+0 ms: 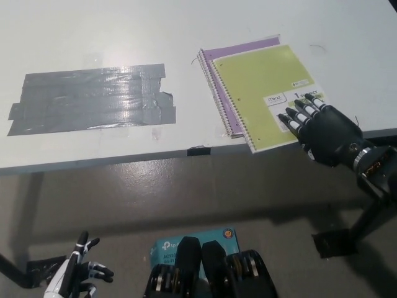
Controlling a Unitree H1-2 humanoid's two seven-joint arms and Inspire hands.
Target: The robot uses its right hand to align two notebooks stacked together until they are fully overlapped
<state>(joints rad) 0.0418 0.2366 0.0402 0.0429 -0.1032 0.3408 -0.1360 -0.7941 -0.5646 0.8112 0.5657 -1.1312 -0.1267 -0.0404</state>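
Now right hand (pixel 322 127), fingers spread, on green notebook (pixel 263 93) overhanging table edge (pixel 124 158).
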